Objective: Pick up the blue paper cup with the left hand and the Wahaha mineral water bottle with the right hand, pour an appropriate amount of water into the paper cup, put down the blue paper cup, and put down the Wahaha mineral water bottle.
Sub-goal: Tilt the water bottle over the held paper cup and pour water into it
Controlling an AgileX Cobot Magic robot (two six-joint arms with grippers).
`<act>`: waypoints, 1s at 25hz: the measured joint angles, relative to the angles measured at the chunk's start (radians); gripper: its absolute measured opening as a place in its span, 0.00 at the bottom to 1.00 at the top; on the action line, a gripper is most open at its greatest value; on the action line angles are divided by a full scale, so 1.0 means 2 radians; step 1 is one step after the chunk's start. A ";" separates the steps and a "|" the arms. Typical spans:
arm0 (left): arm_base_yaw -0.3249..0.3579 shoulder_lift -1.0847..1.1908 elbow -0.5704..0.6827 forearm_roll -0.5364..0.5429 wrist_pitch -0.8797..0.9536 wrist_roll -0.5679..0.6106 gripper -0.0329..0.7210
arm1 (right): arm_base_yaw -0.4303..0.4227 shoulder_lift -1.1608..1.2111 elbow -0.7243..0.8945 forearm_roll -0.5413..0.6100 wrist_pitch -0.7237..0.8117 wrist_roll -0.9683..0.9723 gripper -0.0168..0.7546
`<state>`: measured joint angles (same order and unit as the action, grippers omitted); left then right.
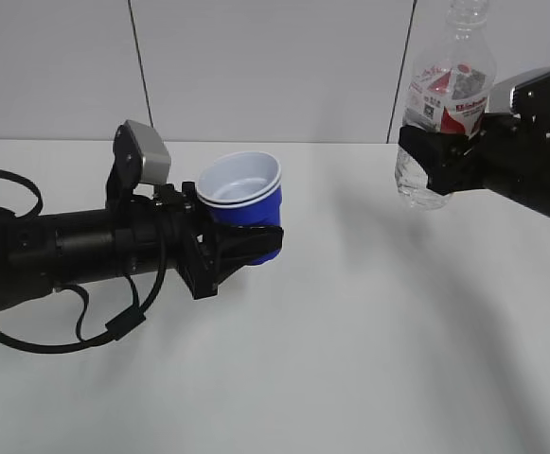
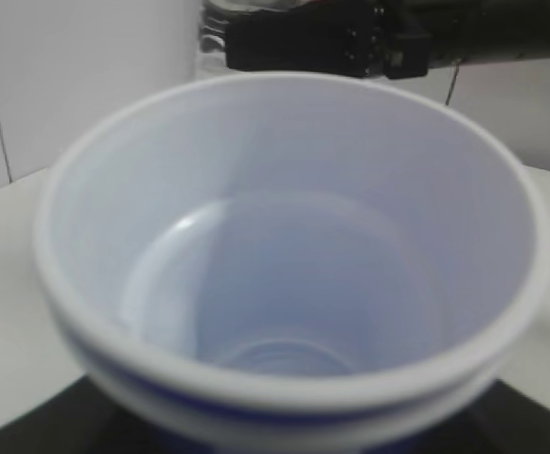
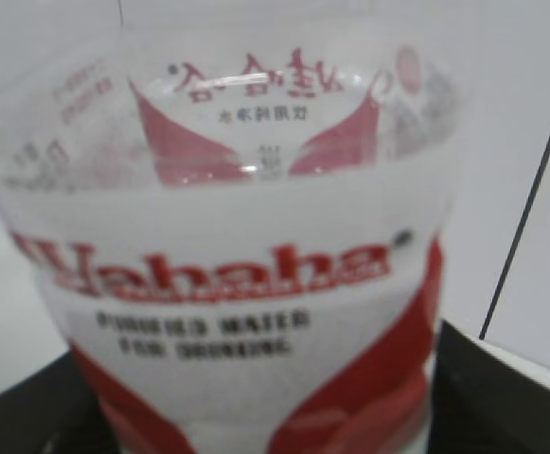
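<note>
The left pincer (image 1: pixel 241 248) grips the blue cup (image 1: pixel 244 197) low on its wall and holds it above the white counter (image 1: pixel 350 359), tilted slightly, its mouth up. The cup's white inside (image 2: pixel 284 274) looks empty. Well apart on the right, the right pincer (image 1: pixel 435 156) is clamped around the bottle (image 1: pixel 445 104), which is upright and raised off the counter. Its label (image 3: pixel 227 274) reads Wahaha.

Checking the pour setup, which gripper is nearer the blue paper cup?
Left. The left gripper is clamped on the blue paper cup; the right gripper holds the bottle well off to its side.
</note>
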<state>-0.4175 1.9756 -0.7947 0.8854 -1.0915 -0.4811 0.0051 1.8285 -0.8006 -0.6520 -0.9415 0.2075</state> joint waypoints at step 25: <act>-0.013 0.066 -0.141 0.125 0.060 -0.077 0.63 | 0.007 0.074 -0.161 -0.166 0.094 -0.182 0.64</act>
<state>-0.4428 2.1067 -1.0775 1.1359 -0.9709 -0.6361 0.0201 1.9768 -1.1230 -0.9839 -0.7544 -0.1562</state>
